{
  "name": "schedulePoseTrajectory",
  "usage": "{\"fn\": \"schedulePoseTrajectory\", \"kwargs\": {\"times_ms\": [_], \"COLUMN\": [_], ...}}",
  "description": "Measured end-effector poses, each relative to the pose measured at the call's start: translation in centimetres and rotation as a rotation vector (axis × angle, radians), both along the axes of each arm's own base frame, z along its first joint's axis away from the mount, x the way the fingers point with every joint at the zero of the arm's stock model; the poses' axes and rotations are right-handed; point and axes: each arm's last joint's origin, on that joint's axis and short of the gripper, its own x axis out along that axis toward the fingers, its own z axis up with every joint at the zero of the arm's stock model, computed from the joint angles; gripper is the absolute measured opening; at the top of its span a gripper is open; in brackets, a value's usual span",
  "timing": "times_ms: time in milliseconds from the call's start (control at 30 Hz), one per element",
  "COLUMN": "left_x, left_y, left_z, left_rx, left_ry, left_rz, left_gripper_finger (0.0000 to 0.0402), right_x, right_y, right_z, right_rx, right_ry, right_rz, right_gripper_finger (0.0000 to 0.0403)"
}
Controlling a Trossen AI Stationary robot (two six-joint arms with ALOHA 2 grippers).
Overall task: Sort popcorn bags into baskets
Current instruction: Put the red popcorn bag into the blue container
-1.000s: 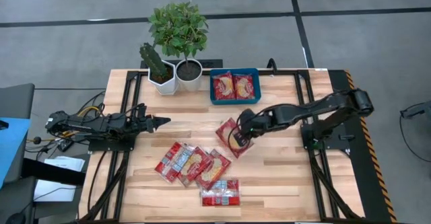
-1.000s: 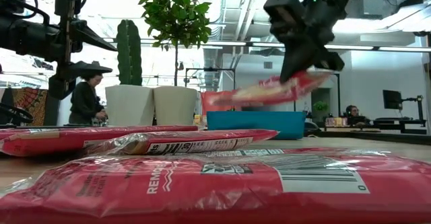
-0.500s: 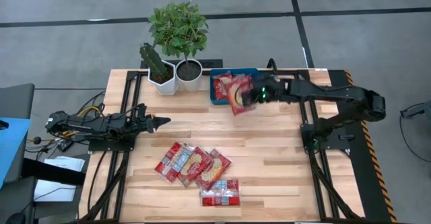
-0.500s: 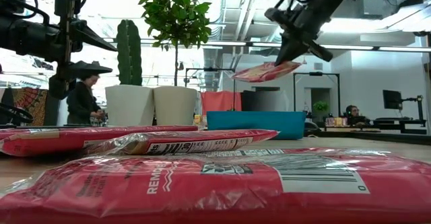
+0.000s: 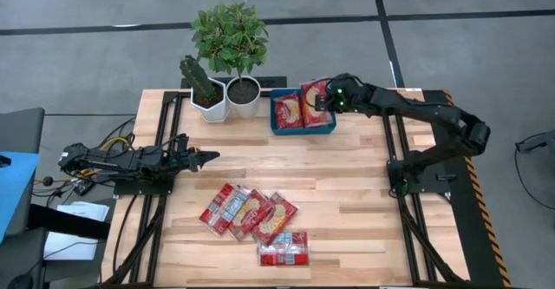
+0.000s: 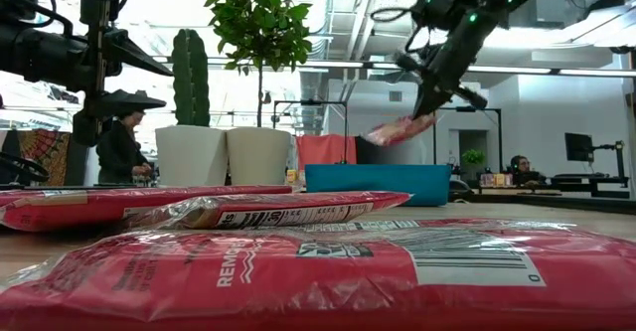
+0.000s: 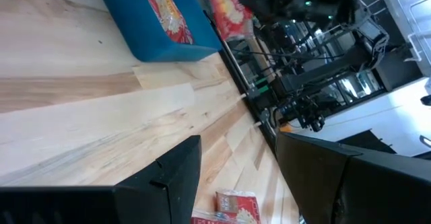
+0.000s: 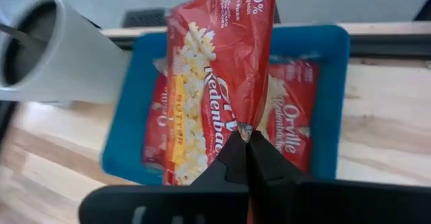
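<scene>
We see the right gripper (image 8: 244,138) pinching a popcorn bag (image 8: 215,76) by its edge above the blue tray (image 5: 303,128), where two bags lie, and judge it light and floppy, best held at the crimped seam.

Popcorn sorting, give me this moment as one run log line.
right gripper: shut on popcorn bag, above blue tray | tray: two bags inside | left gripper: open, idle | table: four bags left
</scene>
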Motion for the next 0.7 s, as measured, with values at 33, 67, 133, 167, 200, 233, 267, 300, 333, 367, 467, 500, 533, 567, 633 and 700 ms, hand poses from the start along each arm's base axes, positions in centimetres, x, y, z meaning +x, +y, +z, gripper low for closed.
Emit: {"fn": "schedulePoseTrajectory", "kwargs": {"times_ms": [33,67,133,167,200,233,267,300,333,367,467,500,533,567,633,700], "left_x": [0.0,0.0,0.0,0.0,0.0,0.0,0.0,0.0,0.0,0.0,0.0,0.0,0.0,0.0,0.0,0.0], "left_y": [0.0,0.0,0.0,0.0,0.0,0.0,0.0,0.0,0.0,0.0,0.0,0.0,0.0,0.0,0.0,0.0], "left_z": [0.0,0.0,0.0,0.0,0.0,0.0,0.0,0.0,0.0,0.0,0.0,0.0,0.0,0.0,0.0,0.0], "left_rx": [0.004,0.008,0.008,0.008,0.008,0.008,0.008,0.008,0.008,0.008,0.007,0.007,0.007,0.007,0.007,0.008], "left_ry": [0.001,0.003,0.003,0.003,0.003,0.003,0.003,0.002,0.002,0.002,0.003,0.003,0.002,0.002,0.002,0.003], "left_rz": [0.0,0.001,0.001,0.001,0.001,0.001,0.001,0.001,0.001,0.001,0.001,0.001,0.0,0.0,0.0,0.0], "left_gripper_finger": [0.0183,0.0183,0.0183,0.0183,0.0183,0.0183,0.0183,0.0183,0.0183,0.0183,0.0183,0.0183,0.0183,0.0183,0.0183,0.0183], "right_x": [0.2,0.4,0.8,1.0,1.2,1.3,1.4,1.5,1.6,1.7,1.7,1.6,1.6,1.6,1.5,1.5], "right_y": [-0.3,-0.6,-1.1,-1.4,-1.7,-1.9,-2.2,-2.5,-2.8,-3.0,-3.6,-3.8,-3.9,-4.0,-4.2,-4.4], "right_z": [-0.5,-0.9,-1.7,-2.2,-2.7,-3.1,-3.4,-3.7,-4.0,-4.3,-4.9,-5.0,-5.2,-5.4,-5.6,-5.9], "right_rx": [0.009,0.018,0.031,0.036,0.041,0.048,0.05,0.05,0.051,0.056,0.077,0.08,0.084,0.086,0.09,0.099], "right_ry": [0.007,0.016,0.028,0.033,0.041,0.049,0.05,0.049,0.048,0.05,0.048,0.048,0.052,0.057,0.065,0.071], "right_rz": [-0.002,0.004,0.009,0.006,0.002,-0.003,-0.008,-0.014,-0.019,-0.022,-0.025,-0.032,-0.036,-0.038,-0.034,-0.032], "right_gripper_finger": [0.0001,0.0001,0.0001,0.0001,0.0002,0.0004,0.0005,0.0006,0.0006,0.0006,0.0005,0.0006,0.0009,0.0014,0.0029,0.0049]}}
